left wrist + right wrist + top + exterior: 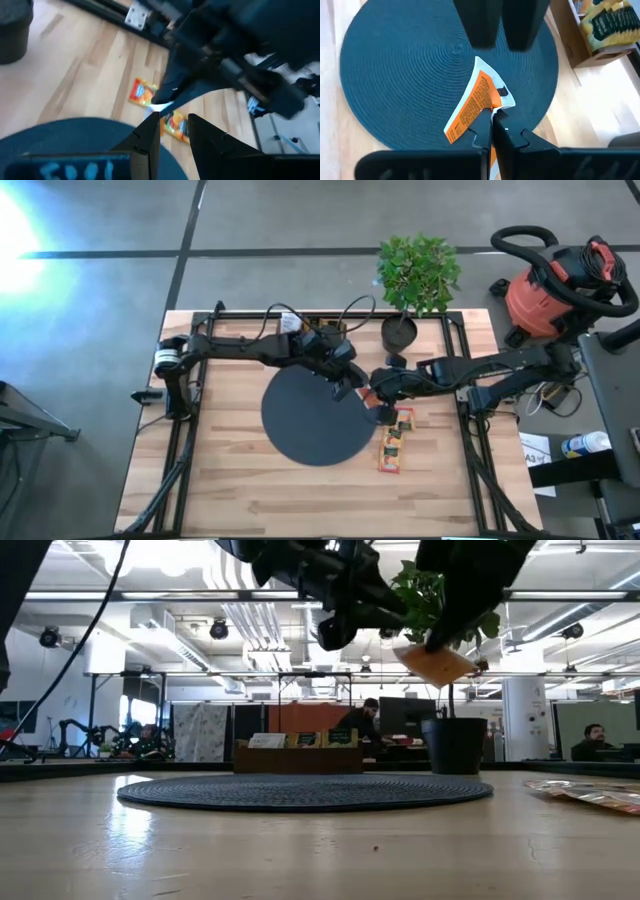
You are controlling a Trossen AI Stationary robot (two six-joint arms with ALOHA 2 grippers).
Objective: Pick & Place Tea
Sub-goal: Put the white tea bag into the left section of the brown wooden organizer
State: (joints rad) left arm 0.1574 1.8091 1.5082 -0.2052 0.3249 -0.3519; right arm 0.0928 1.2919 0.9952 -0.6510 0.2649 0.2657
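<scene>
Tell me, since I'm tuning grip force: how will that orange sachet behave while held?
The orange sachet, pinched at one edge by the right gripper, looks thin and flat, so probably very light. It hangs tilted from the pinch above the black mat, so it may flex or swing.

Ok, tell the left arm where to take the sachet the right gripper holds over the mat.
The sachet: its free white corner, from opposite the right gripper, whose jaws pinch the other end. It is flat and tilted, so close the left gripper on its faces.
</scene>
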